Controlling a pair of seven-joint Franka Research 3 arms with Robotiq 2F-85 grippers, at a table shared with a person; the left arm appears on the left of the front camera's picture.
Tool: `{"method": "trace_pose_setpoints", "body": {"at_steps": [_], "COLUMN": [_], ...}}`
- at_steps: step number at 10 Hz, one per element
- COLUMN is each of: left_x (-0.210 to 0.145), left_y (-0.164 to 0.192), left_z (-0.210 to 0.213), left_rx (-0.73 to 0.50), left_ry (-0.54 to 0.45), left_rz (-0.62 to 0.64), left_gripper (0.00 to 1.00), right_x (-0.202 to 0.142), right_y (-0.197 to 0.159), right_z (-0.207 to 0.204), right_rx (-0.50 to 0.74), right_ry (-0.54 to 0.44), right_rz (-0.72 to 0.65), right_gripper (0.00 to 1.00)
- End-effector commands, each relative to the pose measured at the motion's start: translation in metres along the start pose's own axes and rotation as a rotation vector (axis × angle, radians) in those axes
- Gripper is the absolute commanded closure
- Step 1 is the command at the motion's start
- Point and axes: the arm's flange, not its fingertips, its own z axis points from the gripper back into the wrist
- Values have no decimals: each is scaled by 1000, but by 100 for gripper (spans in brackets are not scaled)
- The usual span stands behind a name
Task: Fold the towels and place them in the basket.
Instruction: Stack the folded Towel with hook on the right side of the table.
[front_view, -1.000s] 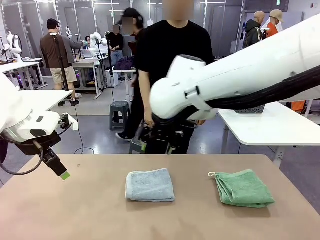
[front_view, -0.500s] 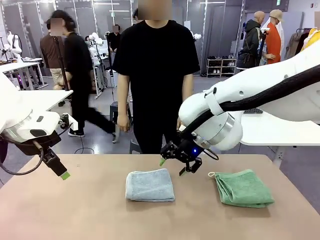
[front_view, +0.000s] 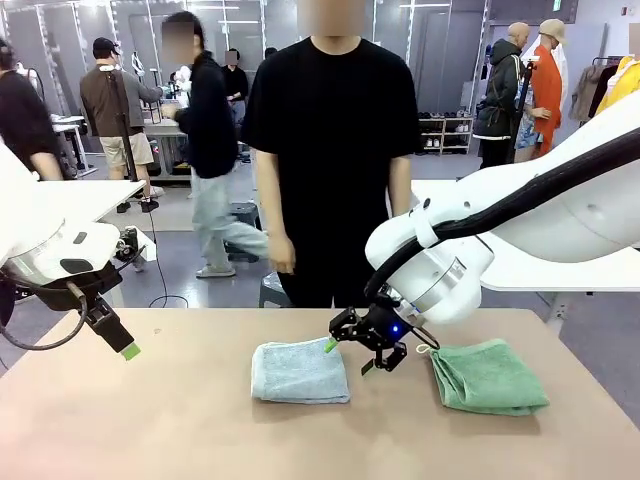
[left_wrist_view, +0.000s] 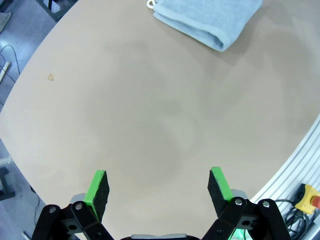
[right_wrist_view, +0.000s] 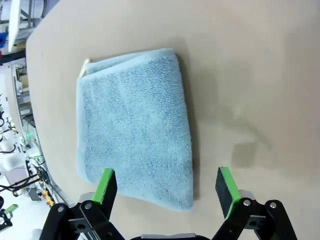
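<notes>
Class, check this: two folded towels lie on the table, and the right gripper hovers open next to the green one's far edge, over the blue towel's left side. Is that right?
Not quite. The right gripper hangs open by the blue towel's right edge, as the front view shows; the green towel lies farther right.

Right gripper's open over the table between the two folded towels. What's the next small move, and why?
Probably ease the right gripper down onto the blue-grey towel's near edge and close. Its jaws stand open and empty just above that edge, the towel already lies folded, and the green towel sits farther off.
</notes>
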Motion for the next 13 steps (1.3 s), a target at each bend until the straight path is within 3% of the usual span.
{"method": "trace_pose_setpoints", "body": {"at_steps": [1, 8, 9, 10, 11, 13], "left_x": [2, 2, 2, 2, 2, 2], "left_y": [-1, -1, -1, -1, -1, -1], "left_z": [0, 0, 0, 0, 0, 0], "left_rx": [10, 10, 10, 10, 10, 10], "left_ry": [12, 12, 12, 12, 12, 12], "left_rz": [11, 11, 11, 11, 11, 11], "left_gripper": [0, 0, 0, 0, 0, 0], "right_x": [3, 8, 8, 8, 7, 7], "right_y": [-3, 8, 10, 13, 16, 19], "right_z": [-17, -39, -42, -42, -43, -45], "right_rx": [28, 10, 4, 6, 2, -5], "right_ry": [-4, 18, 20, 15, 16, 18], "right_rz": [11, 24, 31, 35, 38, 33], "right_gripper": [0, 0, 50, 60, 100, 100]}}
